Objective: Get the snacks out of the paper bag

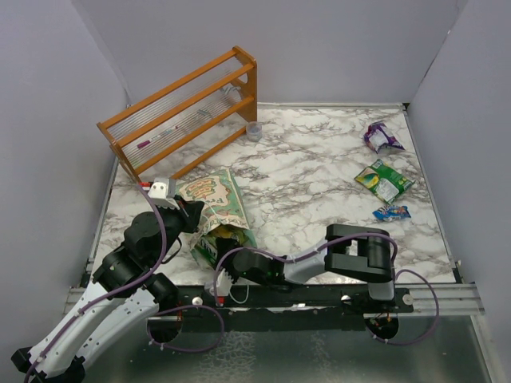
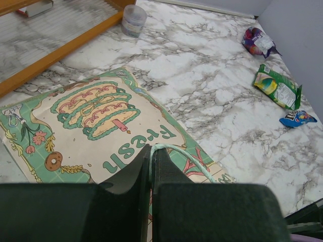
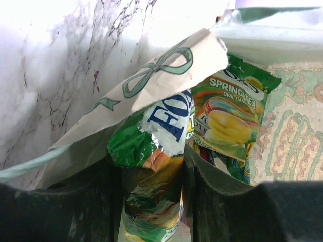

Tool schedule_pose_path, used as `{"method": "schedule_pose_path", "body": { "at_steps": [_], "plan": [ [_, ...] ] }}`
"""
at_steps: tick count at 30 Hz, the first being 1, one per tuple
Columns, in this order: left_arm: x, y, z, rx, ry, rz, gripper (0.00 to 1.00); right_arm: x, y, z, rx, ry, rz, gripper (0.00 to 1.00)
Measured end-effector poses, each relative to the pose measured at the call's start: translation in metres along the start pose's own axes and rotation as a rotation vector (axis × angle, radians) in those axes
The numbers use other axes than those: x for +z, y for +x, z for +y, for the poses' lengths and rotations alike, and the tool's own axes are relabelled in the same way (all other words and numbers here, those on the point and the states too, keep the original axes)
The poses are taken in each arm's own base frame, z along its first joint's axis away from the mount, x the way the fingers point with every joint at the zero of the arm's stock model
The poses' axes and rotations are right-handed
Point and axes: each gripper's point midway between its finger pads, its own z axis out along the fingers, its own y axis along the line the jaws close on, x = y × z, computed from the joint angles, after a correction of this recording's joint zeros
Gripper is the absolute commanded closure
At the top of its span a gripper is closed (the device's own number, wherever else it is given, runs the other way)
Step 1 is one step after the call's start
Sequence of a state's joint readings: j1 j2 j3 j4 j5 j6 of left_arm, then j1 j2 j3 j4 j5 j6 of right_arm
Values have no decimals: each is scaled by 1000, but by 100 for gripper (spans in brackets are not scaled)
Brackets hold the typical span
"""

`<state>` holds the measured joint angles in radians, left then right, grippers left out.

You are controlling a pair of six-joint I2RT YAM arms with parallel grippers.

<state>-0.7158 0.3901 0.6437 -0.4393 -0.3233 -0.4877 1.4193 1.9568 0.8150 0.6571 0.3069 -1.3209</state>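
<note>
The paper bag [image 1: 214, 206] lies on its side on the marble table, printed front up, mouth toward the arms. My left gripper [image 2: 151, 154] is shut on the bag's green string handle [image 2: 186, 157] at the mouth. My right gripper [image 3: 151, 166] is inside the bag's mouth, its fingers pressed on both sides of a crumpled green snack packet [image 3: 144, 138]. Beside it inside the bag sits another green and yellow packet [image 3: 229, 118]. Three snacks lie out on the table at the right: purple [image 1: 382, 137], green [image 1: 383, 180] and blue [image 1: 392, 212].
An orange wooden rack [image 1: 184, 112] stands at the back left, just behind the bag. A small clear cup [image 1: 254, 132] sits by its right end. Grey walls close in the table on three sides.
</note>
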Motion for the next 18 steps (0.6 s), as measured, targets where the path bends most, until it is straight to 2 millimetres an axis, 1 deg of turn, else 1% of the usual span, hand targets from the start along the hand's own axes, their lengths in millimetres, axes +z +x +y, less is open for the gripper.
{"method": "schedule_pose_path", "body": {
  "at_steps": [3, 6, 9, 11, 13, 16, 18],
  "plan": [
    [0, 0, 0, 0, 0, 0, 100, -4, 1, -1, 5, 3, 1, 58],
    [0, 0, 0, 0, 0, 0, 100, -13, 2, -6, 22, 11, -3, 58],
    [0, 0, 0, 0, 0, 0, 100, -26, 0, -17, 63, 37, -16, 58],
    [0, 0, 0, 0, 0, 0, 100, -38, -5, -28, 98, 63, -37, 58],
    [0, 0, 0, 0, 0, 0, 100, -48, -12, -34, 126, 77, -59, 58],
    [0, 0, 0, 0, 0, 0, 100, -67, -27, -36, 169, 81, -107, 58],
    [0, 0, 0, 0, 0, 0, 100, -83, -37, -34, 200, 72, -144, 58]
  ]
}}
